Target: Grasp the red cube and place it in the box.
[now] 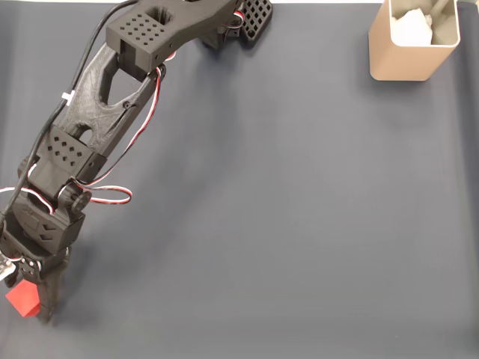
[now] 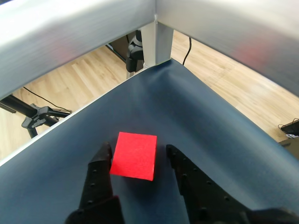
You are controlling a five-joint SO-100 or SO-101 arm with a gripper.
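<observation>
Down at the near-left corner of the mat in the fixed view, my gripper stood over the red cube, with the arm stretched out from its base at the top of the picture. From the wrist view I could see the red cube lying between my two black fingers, which stood apart on either side of it; the left one looked to be touching or almost touching the cube's edge, though the angle made that hard to settle, and the right one had a clear gap. I judged this to be the grasping step, with the jaws set around the block but not yet closed on it. The next move called for closing squarely on the two side faces, since the cube sat slightly turned against my fingers and might twist or slide out if I pinched a corner. After that came a lift and a long carry, because the box stood well apart at the far right corner, something pale showing inside it.

The table was covered by a plain dark blue-grey mat, smooth and bare around the cube. Past its corner the wrist view showed a silver metal frame, a light wooden floor, and some black stand legs and cables on it.
</observation>
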